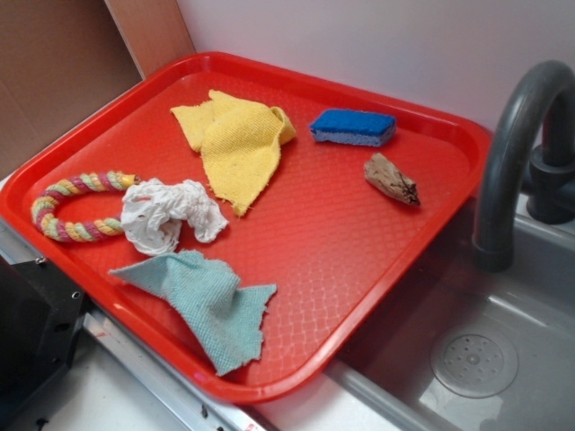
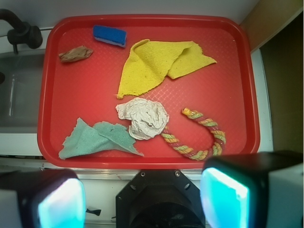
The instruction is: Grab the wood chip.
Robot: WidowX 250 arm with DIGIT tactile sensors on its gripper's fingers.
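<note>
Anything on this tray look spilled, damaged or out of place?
Nothing spilled. The yellow cloth and teal cloth have frayed edges and lie rumpled, and a white paper wad is crumpled. The wood chip lies loose beside the blue sponge, untouched.

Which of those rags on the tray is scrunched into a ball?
The white rag in the middle of the red tray. The yellow cloth and teal cloth lie spread out, loosely folded.

Exterior view looks obliquely across the red tray [image 1: 341, 242]; wrist view looks straight down on it.
</note>
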